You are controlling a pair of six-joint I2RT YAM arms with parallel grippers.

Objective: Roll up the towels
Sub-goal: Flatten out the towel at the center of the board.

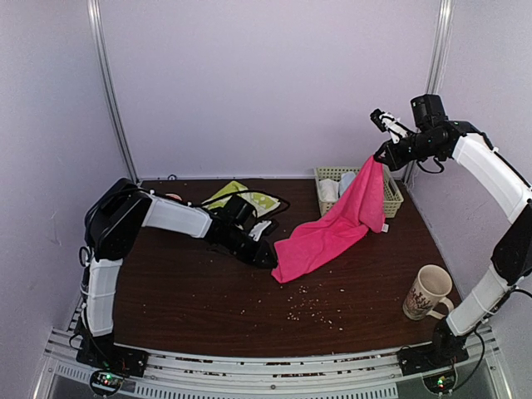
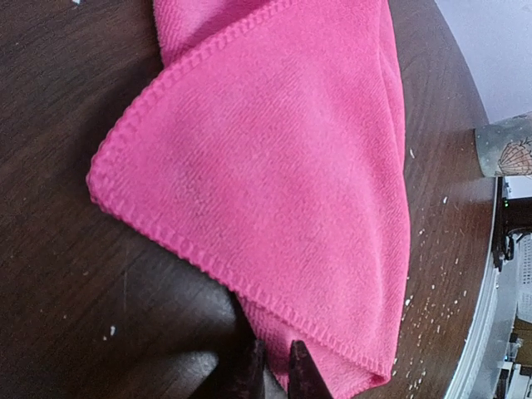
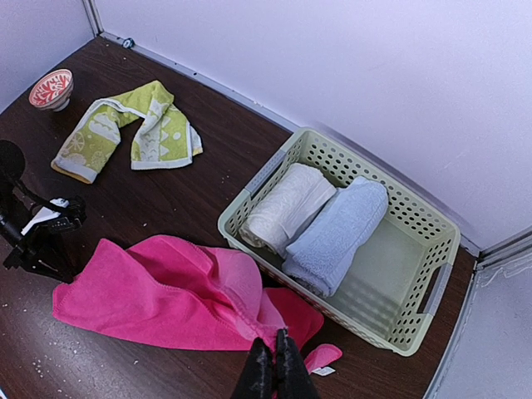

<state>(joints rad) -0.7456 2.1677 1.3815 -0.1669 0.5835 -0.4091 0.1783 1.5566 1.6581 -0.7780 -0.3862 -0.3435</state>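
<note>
Cream mug (image 1: 426,293) sits nearest you, well this side of the basket (image 3: 413,223) and a bit right of it. Next up, your left gripper (image 2: 277,359) is down at the low hem of the hot-pink towel (image 1: 328,237), left of the basket and nearer. Its fingers are almost together, but you can't tell if they've got cloth. Your right gripper (image 3: 274,359) is clamped tight on the towel's top corner, up in the air just in front of the basket. Yellow-green cloth (image 3: 125,133) lies flat on the table, well left of the basket.
</note>
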